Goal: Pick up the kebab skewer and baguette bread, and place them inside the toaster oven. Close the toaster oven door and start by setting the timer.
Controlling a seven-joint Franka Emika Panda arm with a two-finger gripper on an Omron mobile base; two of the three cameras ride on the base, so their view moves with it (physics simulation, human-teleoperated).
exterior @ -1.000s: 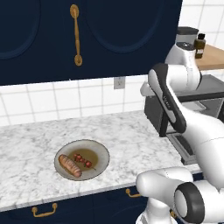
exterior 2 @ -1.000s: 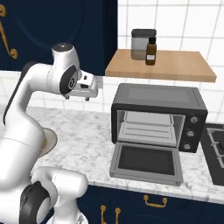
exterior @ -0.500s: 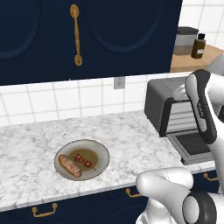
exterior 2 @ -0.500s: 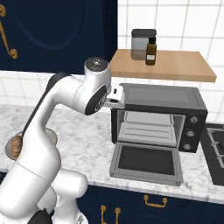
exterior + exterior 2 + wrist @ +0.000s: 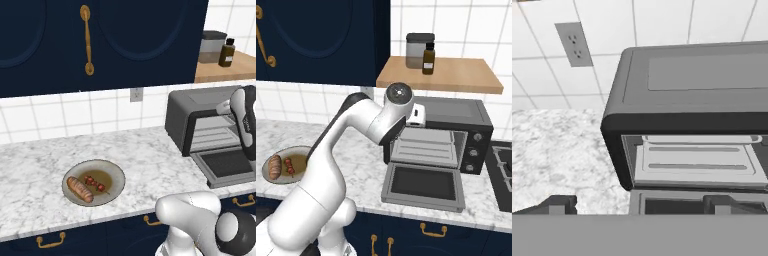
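Plate (image 5: pixel 116 173) on the left of the counter (image 5: pixel 150 155) holds the bread (image 5: pixel 80 189) and, just right of it, the skewer (image 5: pixel 95 183). Both untouched. Right of that, the oven (image 5: pixel 456 117) sits with its door (image 5: pixel 424 183) dropped flat and tray (image 5: pixel 694 161) visible inside. Gripper (image 5: pixel 639 204) hovers up by the oven's front, fingers (image 5: pixel 558 204) spread wide, holding nothing. Canister (image 5: pixel 418 50) and bottle (image 5: pixel 428 59) on the shelf (image 5: pixel 456 75) above.

**Materials and finishes**

Toaster oven (image 5: pixel 692 85): matt dark grey shell, smooth; pale metal-looking tray (image 5: pixel 697 162) inside. Toaster oven door (image 5: pixel 423 186): dark glass. Counter (image 5: pixel 40 160): white-grey marble, smooth. Wall tiles (image 5: pixel 60 112): white. Shelf (image 5: pixel 441 75): light wood. Cabinets (image 5: pixel 140 40): navy, brass-look handle (image 5: pixel 87 40). Baguette bread (image 5: pixel 80 189): ridged crust.
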